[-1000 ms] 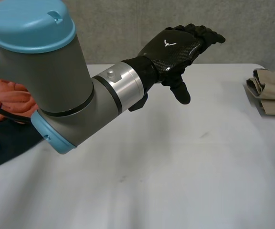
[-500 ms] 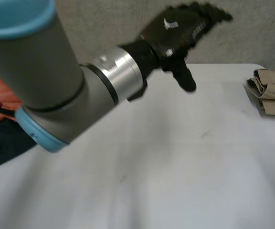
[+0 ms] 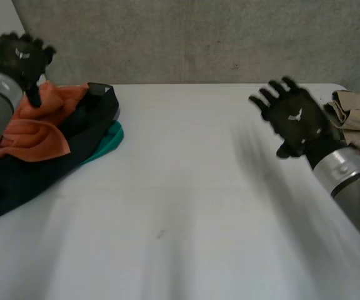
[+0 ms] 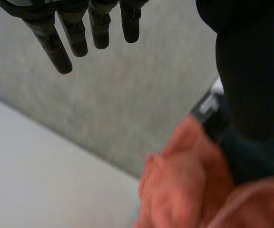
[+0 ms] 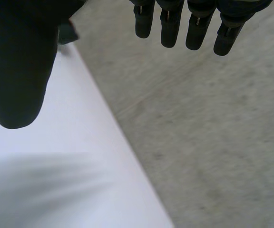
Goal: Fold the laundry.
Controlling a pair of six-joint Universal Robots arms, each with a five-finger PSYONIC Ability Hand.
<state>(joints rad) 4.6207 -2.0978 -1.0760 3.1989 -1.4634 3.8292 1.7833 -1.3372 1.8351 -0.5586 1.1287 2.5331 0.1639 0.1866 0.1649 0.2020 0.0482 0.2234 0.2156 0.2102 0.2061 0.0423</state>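
Observation:
A heap of unfolded laundry lies at the table's left: an orange cloth (image 3: pixel 33 128) on top of a dark navy garment (image 3: pixel 42 165) and a teal piece (image 3: pixel 108 142). My left hand (image 3: pixel 19 57) hovers above the heap's far left end, fingers (image 4: pixel 56 45) straight and spread, holding nothing; the orange cloth (image 4: pixel 184 180) lies below it. My right hand (image 3: pixel 295 119) is raised over the table's right side, fingers (image 5: pixel 189 28) straight, empty. A folded beige garment (image 3: pixel 358 119) rests at the right edge, just behind the right hand.
The white table (image 3: pixel 186 206) stretches bare between the two hands. A grey wall (image 3: pixel 199 37) runs behind its far edge.
The left arm swung from the view's middle out to the far left, uncovering the laundry heap. The right hand has come into view at the right.

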